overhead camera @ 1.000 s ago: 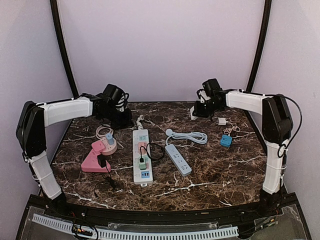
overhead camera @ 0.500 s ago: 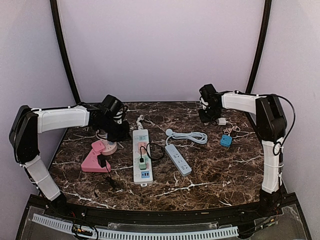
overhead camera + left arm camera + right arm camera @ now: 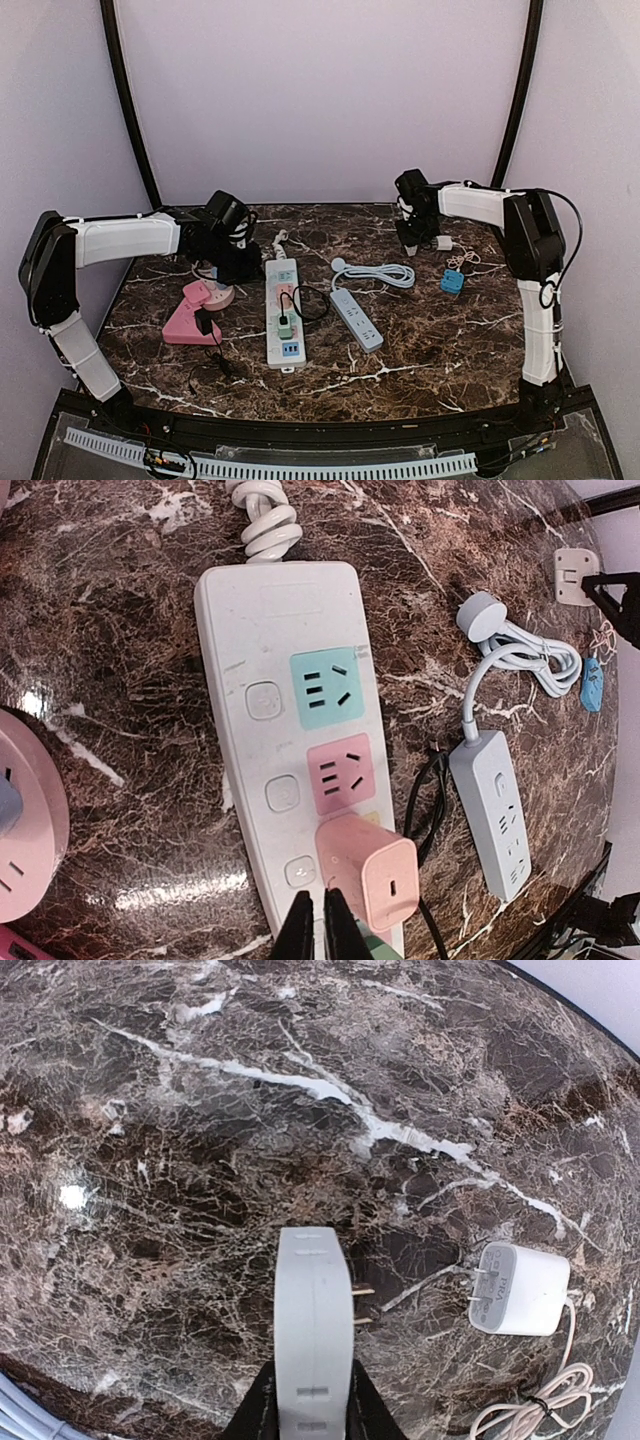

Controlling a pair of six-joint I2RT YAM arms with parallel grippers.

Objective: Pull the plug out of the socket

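Observation:
A long white power strip lies mid-table with a pink plug in one socket and a green plug just below it. My left gripper hovers over the strip's left edge, beside the pink plug, shut with nothing between its fingers. At the back right, my right gripper points down at the table. It is opening around a greyish-white plug whose two prongs stick out to the right, free of any socket.
A pale blue power strip with a coiled cable lies right of the white one. A pink socket block and a round pink socket sit at the left. A white charger and a blue item lie at the back right.
The left arm has swung from the back toward the white strip. The right wrist has turned downward and carried its plug a little to the right, toward the table.

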